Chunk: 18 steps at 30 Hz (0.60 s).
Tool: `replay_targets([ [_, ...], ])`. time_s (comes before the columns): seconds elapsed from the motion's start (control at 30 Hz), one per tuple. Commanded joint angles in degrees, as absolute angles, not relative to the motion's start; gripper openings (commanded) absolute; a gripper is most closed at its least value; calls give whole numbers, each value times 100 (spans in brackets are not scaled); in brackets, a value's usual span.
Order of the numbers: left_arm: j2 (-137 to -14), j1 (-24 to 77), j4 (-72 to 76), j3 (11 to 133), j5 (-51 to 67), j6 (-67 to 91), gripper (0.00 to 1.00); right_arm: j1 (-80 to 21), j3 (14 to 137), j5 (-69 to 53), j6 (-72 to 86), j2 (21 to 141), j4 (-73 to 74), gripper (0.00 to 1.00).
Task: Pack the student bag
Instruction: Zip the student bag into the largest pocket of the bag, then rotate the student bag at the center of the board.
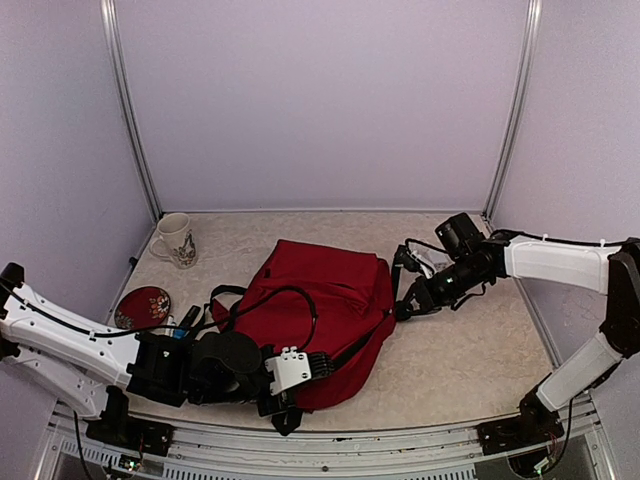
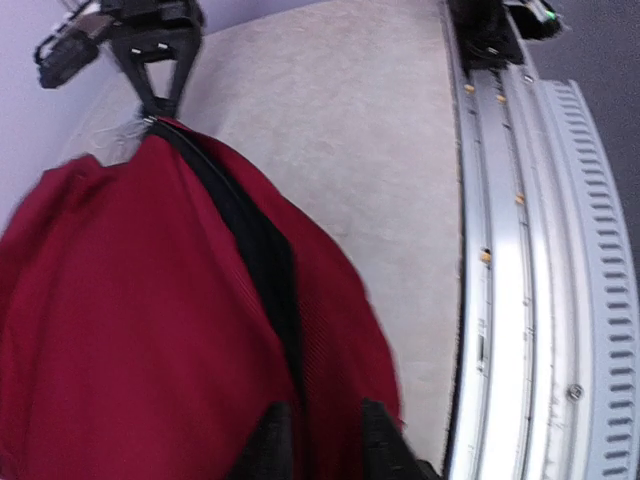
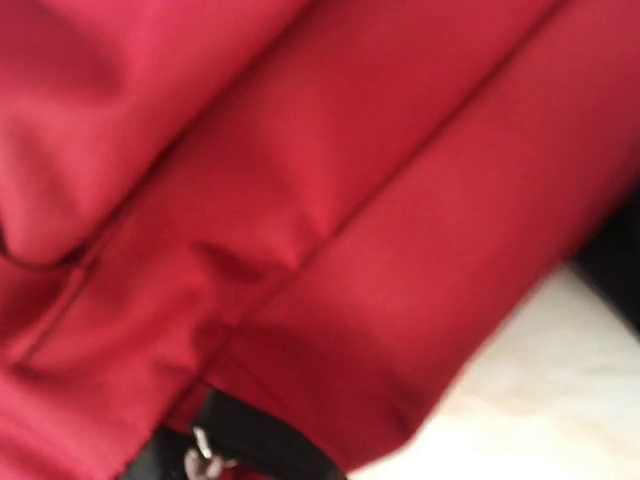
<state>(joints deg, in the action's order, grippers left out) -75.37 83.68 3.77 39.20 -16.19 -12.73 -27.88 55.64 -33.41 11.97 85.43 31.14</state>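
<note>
So the student bag (image 1: 320, 310) is lying slumped flat in the middle of the table (image 1: 470, 360) in the top view, with both arms sitting on it. The thing that matters is the black zipper band (image 2: 262, 240): in the left wrist view it's running from bottom centre of the frame to the upper left, so basically a line from 1 gripper to the other. The left gripper (image 1: 322, 364) is reaching in low from the lower left of the top view, forearm nearly flat to the table. Its fingers are sitting almost together on either side of a fold of red fabric at the bag's lower edge, so it's looking like it's pinching the bag there. The right gripper (image 1: 403, 312) is coming in from the right of the frame, arm stretched out, wrist dipping down, jaws fully closed. In the left wrist view its tips are meeting right on the little metal zipper pull (image 2: 148, 122). My guess: the right arm is doing the unzipping, dragging the pull along that band away from the left gripper while the left is anchoring the fabric.
</note>
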Motion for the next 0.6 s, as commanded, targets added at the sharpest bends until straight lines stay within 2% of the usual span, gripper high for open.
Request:
replay_targets([
  [0.0, -7319, 8706, -347, 3984, -757, -1094, 77, -2154, 5296, -3014, 1234, 7994, 2488, 19],
  [0.03, -7288, 8691, -276, 4054, -881, -1102, 90, -2153, 5215, -3109, 1332, 7796, 2518, 34],
  [0.07, -7256, 8620, -225, 4128, -970, -1083, 95, -2153, 5196, -3052, 1431, 7592, 2571, 44],
  [0.17, -7093, 7925, -186, 4439, -443, -884, 99, -2153, 5298, -2488, 1680, 7150, 2800, 63],
  [0.3, -6897, 6494, 21, 4762, 202, -277, 99, -2162, 5216, -2495, 2135, 7096, 2339, 67],
  [0.37, -6921, 5649, 211, 4809, 239, 96, 99, -2202, 5015, -2841, 2412, 7289, 1719, 68],
  [0.47, -7299, 4407, 48, 5027, 52, 756, 98, -2227, 4927, -2737, 2844, 7738, 1312, 68],
  [0.57, -7801, 3495, -167, 5126, 31, 1108, 95, -2237, 4629, -3716, 3244, 8167, 247, 70],
])
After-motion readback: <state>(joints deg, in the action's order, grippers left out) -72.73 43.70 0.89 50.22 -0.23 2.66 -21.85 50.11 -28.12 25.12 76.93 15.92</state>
